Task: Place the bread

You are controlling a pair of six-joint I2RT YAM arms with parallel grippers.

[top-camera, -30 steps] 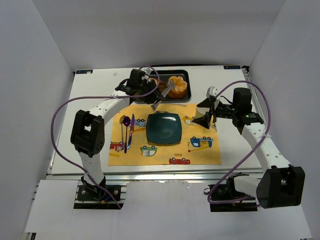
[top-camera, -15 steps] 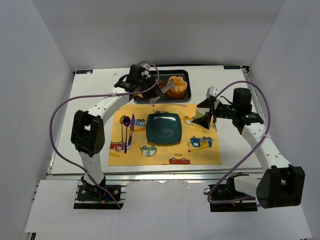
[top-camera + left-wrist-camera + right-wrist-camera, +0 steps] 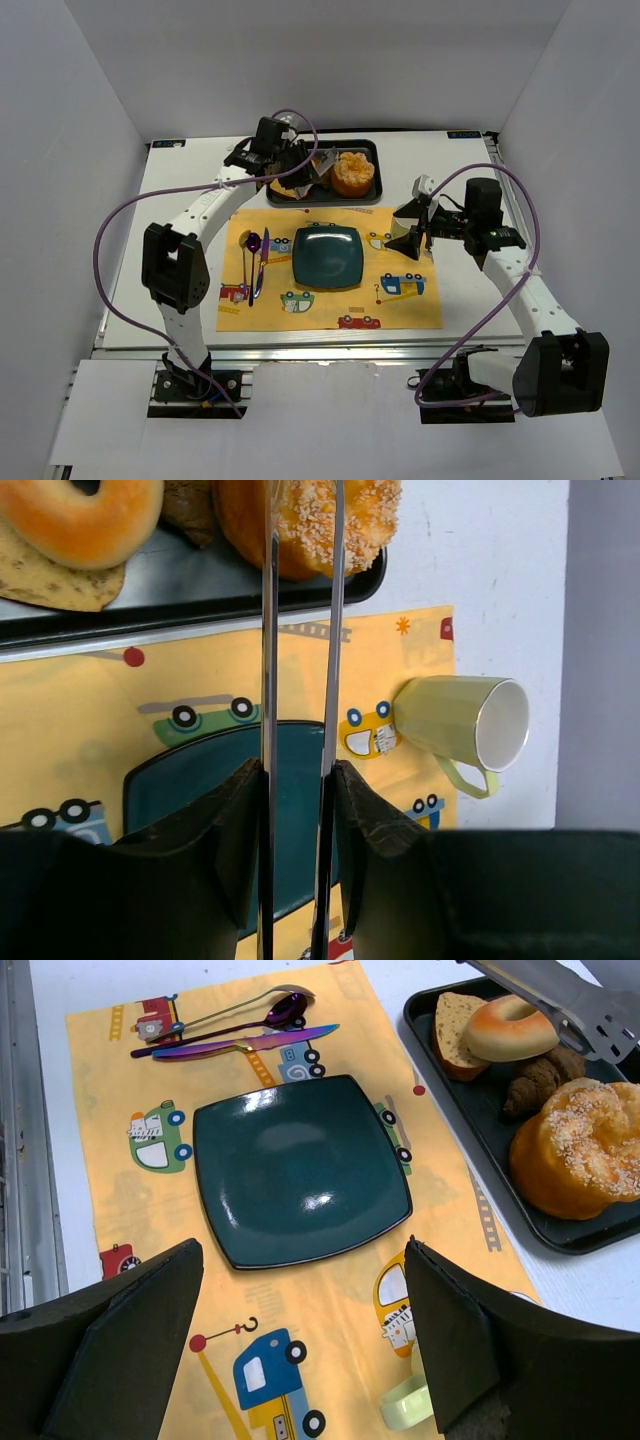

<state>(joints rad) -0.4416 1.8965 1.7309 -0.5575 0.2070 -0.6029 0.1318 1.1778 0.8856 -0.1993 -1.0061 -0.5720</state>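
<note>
Bread lies in a shiny black tray (image 3: 365, 146) at the far side of the white surface (image 3: 190, 200). The big round orange-golden bun (image 3: 580, 1145) with little seeds on its lumpy top fills one end of the tray. The golden-brown ring-shaped bagel (image 3: 510, 1028) is at the other end and lies partly on a flat pale toast slice (image 3: 450, 1025). A small dark brown croissant (image 3: 540, 1075) sits between the bagel and the bun.

The left end effector (image 3: 297, 770) reaches over the tray. Its two black fingers are squeezed on a pair of long silver metal tongs (image 3: 268, 630). The two tong arms have only a thin gap between them. Their tips are up by the bagel and the bun, but I cannot tell if they touch any bread.

Just in front of the tray is a yellow paper mat with cartoon cars (image 3: 330, 1330). A dark teal square plate (image 3: 300, 1170) sits in the middle of the mat. A shiny purple spoon (image 3: 230, 1010) and a purple knife (image 3: 250, 1042) lie side by side on the mat's left part. A light green mug (image 3: 455, 720) stands upright at the mat's right edge.

The right end effector (image 3: 300, 1250) hangs above the mug. Its fingers are wide apart and hold nothing.
</note>
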